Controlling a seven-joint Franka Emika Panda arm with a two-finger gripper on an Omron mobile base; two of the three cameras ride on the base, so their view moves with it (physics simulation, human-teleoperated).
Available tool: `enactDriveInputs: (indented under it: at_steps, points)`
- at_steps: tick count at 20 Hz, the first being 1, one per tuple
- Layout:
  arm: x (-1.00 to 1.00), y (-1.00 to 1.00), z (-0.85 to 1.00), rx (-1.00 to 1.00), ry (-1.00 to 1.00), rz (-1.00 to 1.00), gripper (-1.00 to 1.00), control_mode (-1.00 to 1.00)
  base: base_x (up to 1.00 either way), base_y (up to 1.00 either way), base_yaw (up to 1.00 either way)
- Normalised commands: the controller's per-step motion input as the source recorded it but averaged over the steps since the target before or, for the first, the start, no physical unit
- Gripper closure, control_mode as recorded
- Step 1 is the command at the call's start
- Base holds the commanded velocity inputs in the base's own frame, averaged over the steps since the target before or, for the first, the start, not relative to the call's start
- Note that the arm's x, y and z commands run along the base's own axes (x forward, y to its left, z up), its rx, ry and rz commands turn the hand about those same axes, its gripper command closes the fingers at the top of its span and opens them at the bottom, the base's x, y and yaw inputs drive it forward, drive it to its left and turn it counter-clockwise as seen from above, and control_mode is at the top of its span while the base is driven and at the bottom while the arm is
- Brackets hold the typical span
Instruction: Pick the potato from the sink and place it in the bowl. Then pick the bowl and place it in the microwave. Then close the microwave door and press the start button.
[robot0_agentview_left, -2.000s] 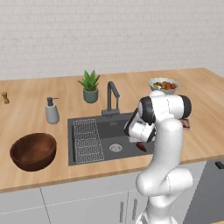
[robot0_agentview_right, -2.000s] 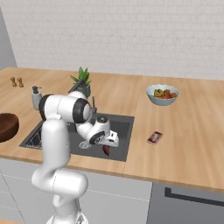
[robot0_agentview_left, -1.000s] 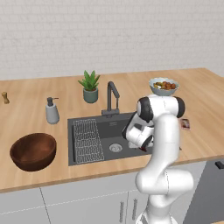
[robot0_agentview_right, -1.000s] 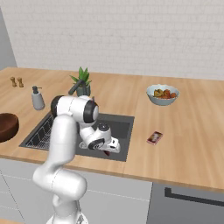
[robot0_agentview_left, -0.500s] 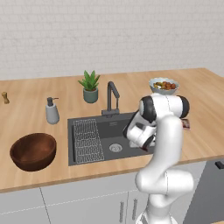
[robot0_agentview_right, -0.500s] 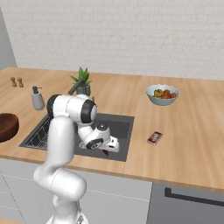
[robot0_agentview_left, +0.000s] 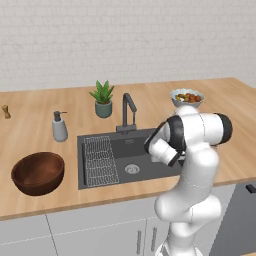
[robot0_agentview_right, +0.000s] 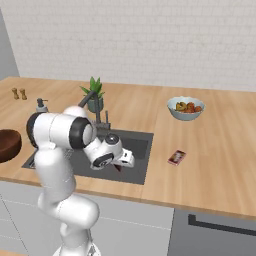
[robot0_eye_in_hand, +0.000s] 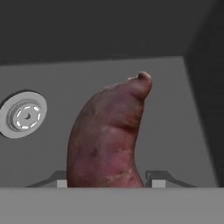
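The gripper (robot0_eye_in_hand: 106, 179) is down inside the sink (robot0_agentview_left: 145, 155), and the hand view shows the potato (robot0_eye_in_hand: 109, 140) standing between its two fingertips (robot0_eye_in_hand: 158, 180), one on each flank of the lump. The jaws look drawn in against its sides, but the exact contact is hidden by the potato's own bulk, so I cannot tell for sure whether they are already pinching it or only bracketing it. From the right base view, a small dark red sliver of the potato shows just under the hand, near the front wall of the basin.

The step in hand appears to be securing the potato. To do it well, the squeeze should land on the broad lower body, not on the narrowing curved tip, which would likely let it roll or squirt out. The lift should be straight up until the potato is above the sink rim and well away from the tap (robot0_agentview_left: 128, 107), which stands at the back edge of the basin.

The drain (robot0_eye_in_hand: 22, 114) lies off to one side on the basin floor, apart from the potato. The bowl (robot0_agentview_left: 38, 172) sits on the desk (robot0_agentview_left: 30, 130) to the left of the sink, past the wire rack (robot0_agentview_left: 99, 161), so the carry will have to cross the rack side and finish over the middle of the bowl with a low release.
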Motion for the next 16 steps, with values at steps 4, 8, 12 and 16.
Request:
enactDriveInputs:
  at_steps: [4,8,12,16]
  points:
    - [0.00,0.00,1.00,0.10,-0.05,0.01,1.00,-1.00,0.00,0.00,0.00]
    - [0.00,0.00,1.00,0.12,-0.13,0.00,1.00,-1.00,0.00,0.00,0.00]
    - [-0.08,0.00,1.00,0.04,-0.17,0.00,1.00,-1.00,0.00,0.00,0.00]
    - [-0.26,0.00,1.00,0.00,-0.22,0.00,1.00,-1.00,0.00,0.00,0.00]
